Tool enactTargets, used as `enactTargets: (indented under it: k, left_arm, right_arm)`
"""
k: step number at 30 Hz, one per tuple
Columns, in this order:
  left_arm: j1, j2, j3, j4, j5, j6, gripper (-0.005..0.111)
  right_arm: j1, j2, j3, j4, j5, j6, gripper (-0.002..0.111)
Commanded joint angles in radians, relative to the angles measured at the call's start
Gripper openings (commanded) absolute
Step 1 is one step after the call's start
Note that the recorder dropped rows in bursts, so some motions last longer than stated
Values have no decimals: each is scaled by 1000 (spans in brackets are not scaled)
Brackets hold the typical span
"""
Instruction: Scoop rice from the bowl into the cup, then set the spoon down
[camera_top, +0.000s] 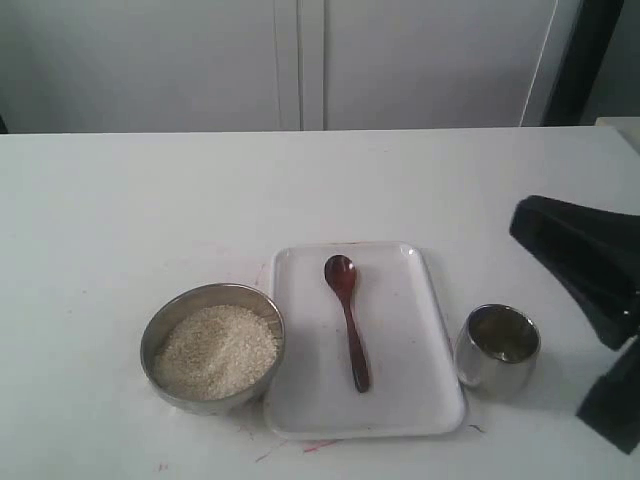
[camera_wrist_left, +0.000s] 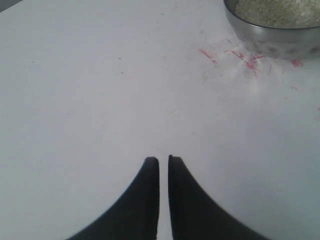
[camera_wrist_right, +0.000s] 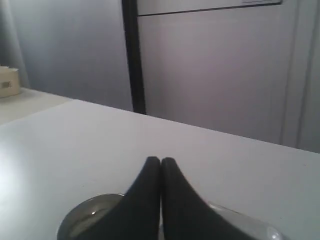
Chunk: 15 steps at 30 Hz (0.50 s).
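The grey metal bowl (camera_top: 165, 320) holds a mound of off-white rice (camera_top: 215, 350) at the front left of the table. The dark wooden spoon (camera_top: 347, 320) lies on a white tray (camera_top: 405, 340), its oval end pointing away. The shiny steel cup (camera_top: 497, 345) stands just right of the tray. My right gripper (camera_wrist_right: 160, 160) is shut and holds nothing, above the cup (camera_wrist_right: 82, 217); its black arm (camera_top: 580, 260) shows at the right edge. My left gripper (camera_wrist_left: 163, 159) is slightly open and empty over bare table, apart from the bowl (camera_wrist_left: 270, 37) and rice (camera_wrist_left: 275, 10).
Red pen marks (camera_wrist_left: 240, 55) stain the white table beside the bowl. White cabinet doors (camera_top: 300, 60) stand behind the table's far edge. A dark upright post (camera_wrist_right: 131, 55) and a small beige box (camera_wrist_right: 7, 82) show in the right wrist view.
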Motion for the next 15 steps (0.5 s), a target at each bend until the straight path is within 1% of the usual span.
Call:
enactTargets:
  k: [1, 6, 7, 9, 12, 14, 15]
  left_arm:
    - [-7, -4, 9, -6, 48, -5, 14]
    - [-7, -4, 9, -6, 48, -5, 14]
    - [-7, -4, 9, -6, 48, -5, 14]
    - [-7, -4, 9, -6, 48, -5, 14]
    - [-7, -4, 9, -6, 48, -5, 14]
    - [-7, -4, 9, -6, 48, -5, 14]
    - [-7, -4, 9, -6, 48, -5, 14]
  right_arm:
    - [-140, -150, 120, -2, -32, 48, 0]
    - [-291, -338, 288, -21, -20, 40, 0]
    - [-322, -367, 310, -53, -20, 40, 0]
    - [-354, -394, 310, -110, 70, 35, 0]
    - [-368, -429, 310, -156, 120, 13, 0]
    - [-368, -467, 310, -155, 241, 13, 0]
    - [-368, -496, 310, -155, 338, 13, 0]
